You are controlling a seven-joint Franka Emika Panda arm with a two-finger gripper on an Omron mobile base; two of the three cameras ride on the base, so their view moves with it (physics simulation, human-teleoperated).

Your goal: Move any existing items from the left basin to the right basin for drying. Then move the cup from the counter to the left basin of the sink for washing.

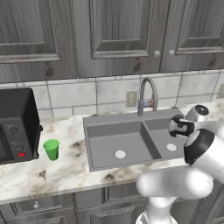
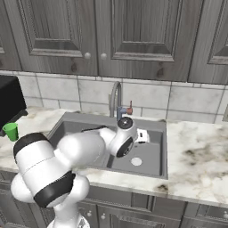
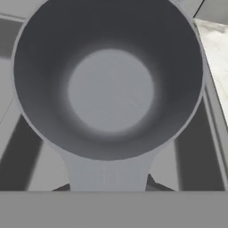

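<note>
The grey metal cup (image 3: 109,89) looms in the hand view, seen from above into its bare inside, with its straight handle (image 3: 107,173) running down toward my fingers. My gripper (image 1: 176,127) is shut on that handle and hangs above the right basin (image 1: 164,142) of the grey sink (image 1: 92,120); from the right side the gripper (image 2: 143,136) sits above the right basin (image 2: 151,156). The left basin (image 1: 107,142) holds nothing. On the marble counter (image 1: 65,170) left of the sink stands the green cup (image 1: 51,149), upright.
A tall curved faucet (image 1: 146,94) rises behind the sink's divider. A black microwave (image 1: 15,127) stands at the far left, close to the green cup. Dark wood cabinets hang above the tiled wall. My own arm (image 2: 80,149) crosses over the left basin.
</note>
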